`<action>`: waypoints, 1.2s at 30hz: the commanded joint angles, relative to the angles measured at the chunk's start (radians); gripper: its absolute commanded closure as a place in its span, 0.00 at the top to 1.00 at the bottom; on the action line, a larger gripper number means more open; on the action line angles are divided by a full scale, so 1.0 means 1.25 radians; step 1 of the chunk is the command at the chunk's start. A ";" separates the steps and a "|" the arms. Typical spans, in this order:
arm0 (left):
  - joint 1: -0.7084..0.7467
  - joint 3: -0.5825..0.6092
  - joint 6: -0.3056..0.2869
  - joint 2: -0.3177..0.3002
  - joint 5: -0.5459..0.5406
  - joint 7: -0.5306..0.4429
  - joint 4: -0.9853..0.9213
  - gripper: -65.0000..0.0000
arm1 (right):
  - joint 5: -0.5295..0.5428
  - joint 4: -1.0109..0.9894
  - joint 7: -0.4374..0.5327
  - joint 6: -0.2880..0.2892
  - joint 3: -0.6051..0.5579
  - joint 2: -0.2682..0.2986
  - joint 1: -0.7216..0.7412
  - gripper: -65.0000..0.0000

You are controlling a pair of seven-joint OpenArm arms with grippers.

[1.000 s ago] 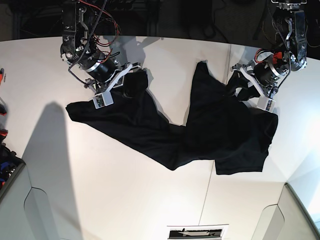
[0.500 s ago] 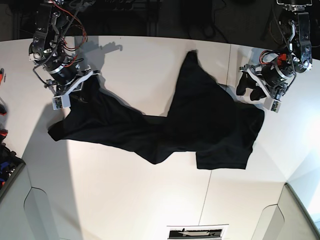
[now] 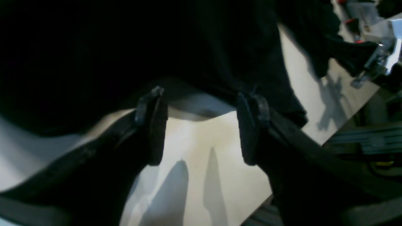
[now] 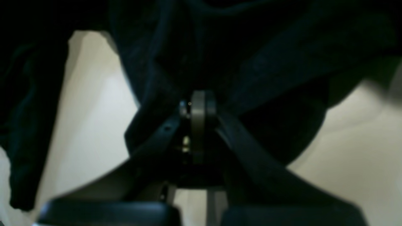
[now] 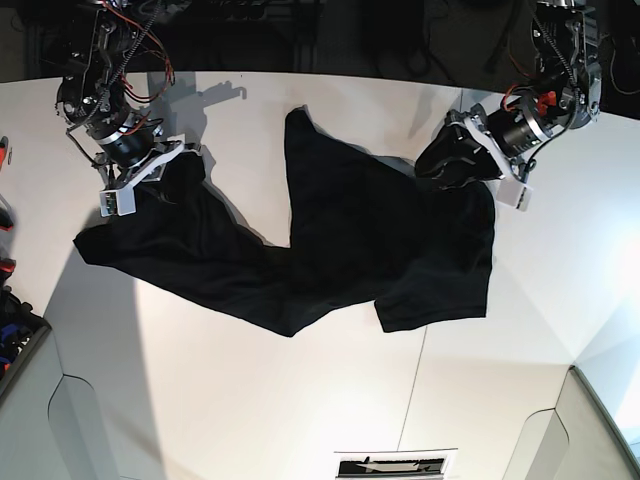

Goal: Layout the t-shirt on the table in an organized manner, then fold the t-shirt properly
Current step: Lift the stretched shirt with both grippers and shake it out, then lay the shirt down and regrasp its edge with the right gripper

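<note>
The black t-shirt (image 5: 350, 230) lies crumpled across the middle of the white table (image 5: 300, 400), stretched from left to right. My right gripper (image 5: 175, 178) is at its left end and is shut on a bunched fold of the t-shirt (image 4: 251, 62); the right wrist view shows the fingertips (image 4: 198, 103) pressed together in the cloth. My left gripper (image 5: 450, 165) is open at the t-shirt's upper right edge. In the left wrist view its fingers (image 3: 154, 125) stand wide apart over bare table, with the t-shirt's edge (image 3: 220, 62) at their tips. The neckline and label are hidden.
Red and blue tools (image 5: 6, 215) lie at the table's left edge. Grey surfaces stand at the bottom left (image 5: 40, 420) and bottom right (image 5: 600, 430) corners. A white label (image 5: 395, 465) sits at the front edge. A dark seam (image 5: 420, 370) runs across the table.
The right gripper has dragged the t-shirt to the left. The left gripper moved left, open, to the t-shirt's upper right edge.
</note>
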 commanded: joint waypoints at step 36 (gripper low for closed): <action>-0.017 0.005 0.011 -0.049 0.204 -0.095 0.097 0.00 | -0.138 0.010 0.004 -0.003 -0.008 0.036 0.047 0.00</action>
